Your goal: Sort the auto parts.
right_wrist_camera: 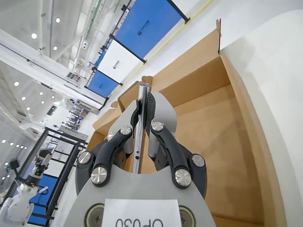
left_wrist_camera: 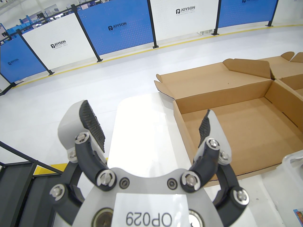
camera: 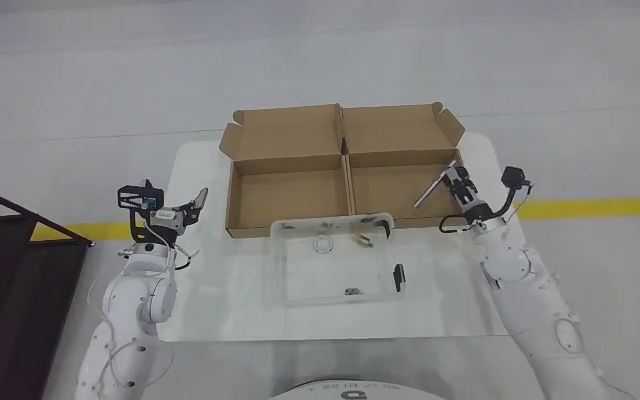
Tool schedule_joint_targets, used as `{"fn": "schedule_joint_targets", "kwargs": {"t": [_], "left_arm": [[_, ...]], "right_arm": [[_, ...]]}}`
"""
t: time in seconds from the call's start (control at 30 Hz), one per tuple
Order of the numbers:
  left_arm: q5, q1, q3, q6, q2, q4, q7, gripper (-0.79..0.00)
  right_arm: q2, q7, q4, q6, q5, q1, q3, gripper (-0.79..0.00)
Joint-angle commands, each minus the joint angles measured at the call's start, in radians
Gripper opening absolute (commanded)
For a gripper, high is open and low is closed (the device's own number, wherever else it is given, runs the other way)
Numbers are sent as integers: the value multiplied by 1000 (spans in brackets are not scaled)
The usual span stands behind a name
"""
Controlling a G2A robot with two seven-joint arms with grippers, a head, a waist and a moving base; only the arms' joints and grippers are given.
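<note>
Right hand (right_wrist_camera: 142,109), clamped on a metal rod (right_wrist_camera: 140,128), hangs over the right cardboard box (right_wrist_camera: 213,119), apparently to deposit it; left hand (left_wrist_camera: 145,113) hovers wide open, empty.

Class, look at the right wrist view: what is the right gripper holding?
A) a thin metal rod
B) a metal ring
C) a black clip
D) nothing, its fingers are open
A: the right gripper is shut on a thin metal rod, held over the cardboard box.
</note>
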Motion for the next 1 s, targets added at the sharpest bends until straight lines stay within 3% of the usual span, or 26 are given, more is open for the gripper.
{"fn": "schedule_joint_targets", "kwargs": {"t": [0.0,0.23,0.3,0.37,0.43,0.7,0.8,0.87,0.9,0.97], "left_arm": [[0,0,0,0,0,0,0,0],[0,0,0,0,0,0,0,0],[0,0,0,0,0,0,0,0],[0,0,0,0,0,0,0,0],[0,0,0,0,0,0,0,0],[0,0,0,0,0,0,0,0],[0,0,0,0,0,0,0,0],[0,0,0,0,0,0,0,0],[0,0,0,0,0,0,0,0],[0,0,0,0,0,0,0,0]], "right_arm": [[-2,11,0,20,-11,8,-6,-785],[-6,40,-4,44,-6,16,-10,-785],[-7,57,-4,45,-1,17,-12,-680],[-7,65,-3,51,-1,18,-13,-523],[-8,70,-4,55,0,19,-12,-483],[-11,70,-27,39,8,8,-4,-446],[-10,99,-69,-142,72,-11,1,-394],[-7,146,-95,-318,145,-28,7,-268],[-4,170,-99,-382,167,-36,15,-240],[2,221,-127,-487,188,-46,20,-234]]}}
